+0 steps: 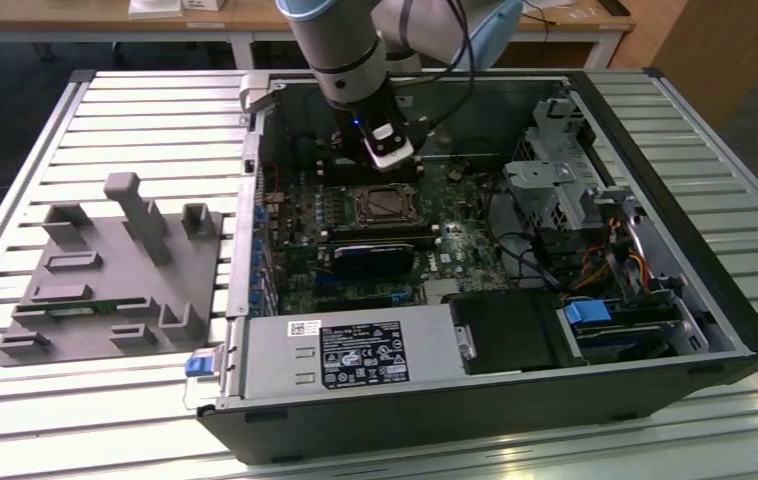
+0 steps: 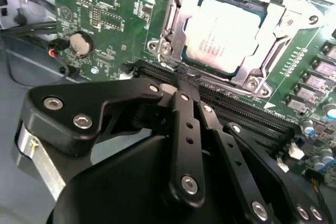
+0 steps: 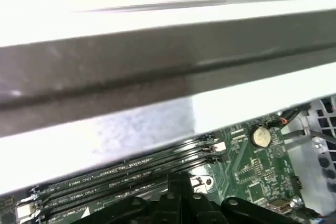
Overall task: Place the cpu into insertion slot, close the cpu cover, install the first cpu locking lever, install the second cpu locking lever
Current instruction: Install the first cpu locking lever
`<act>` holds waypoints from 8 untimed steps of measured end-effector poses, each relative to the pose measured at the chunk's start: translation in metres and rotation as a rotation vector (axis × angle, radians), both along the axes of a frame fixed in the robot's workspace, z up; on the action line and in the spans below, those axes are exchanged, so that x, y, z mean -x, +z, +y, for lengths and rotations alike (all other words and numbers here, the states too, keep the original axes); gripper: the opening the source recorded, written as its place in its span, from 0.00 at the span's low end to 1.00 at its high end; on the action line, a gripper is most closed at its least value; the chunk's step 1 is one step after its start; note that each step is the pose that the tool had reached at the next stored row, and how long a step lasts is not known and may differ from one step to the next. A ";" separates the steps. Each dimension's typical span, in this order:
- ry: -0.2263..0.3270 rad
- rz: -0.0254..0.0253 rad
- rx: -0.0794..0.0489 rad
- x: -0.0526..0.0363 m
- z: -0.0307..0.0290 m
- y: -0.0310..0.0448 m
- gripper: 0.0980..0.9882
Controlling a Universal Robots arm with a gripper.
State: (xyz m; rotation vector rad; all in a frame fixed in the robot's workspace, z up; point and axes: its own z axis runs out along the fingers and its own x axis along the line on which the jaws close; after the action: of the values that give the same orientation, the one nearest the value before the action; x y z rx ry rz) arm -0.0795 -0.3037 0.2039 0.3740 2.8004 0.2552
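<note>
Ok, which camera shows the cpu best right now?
The second wrist view: the cpu sits close up, its silver top plain inside the metal frame. The exterior view shows the cpu small and dark below the arm. The first wrist view looks at the memory slots and the case edge.

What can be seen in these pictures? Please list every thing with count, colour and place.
table: one, pale slatted, under everything.
computer case: one, black, on the table.
motherboard: one, green, inside the case.
cpu: one, silver-grey, seated on the motherboard.
cpu cover: one, silvery, framing the cpu.
memory slots: several, black, beside the cpu.
power supply: one, silver-grey, case's near side.
fixture tray: one, grey, exterior view's left.
arm: one, grey and blue, above the case.
gripper: one, black, over the memory slots.
</note>
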 end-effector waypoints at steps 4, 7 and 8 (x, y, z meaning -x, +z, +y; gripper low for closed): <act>0.000 0.0001 0.006 0.0000 0.0000 0.0077 0.01; 0.000 -0.0001 0.012 0.0000 0.0001 0.0105 0.01; 0.000 -0.0001 0.013 0.0000 0.0001 0.0105 0.01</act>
State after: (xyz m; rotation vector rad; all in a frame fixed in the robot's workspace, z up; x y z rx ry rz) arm -0.0795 -0.3036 0.2145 0.3714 2.8006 0.2374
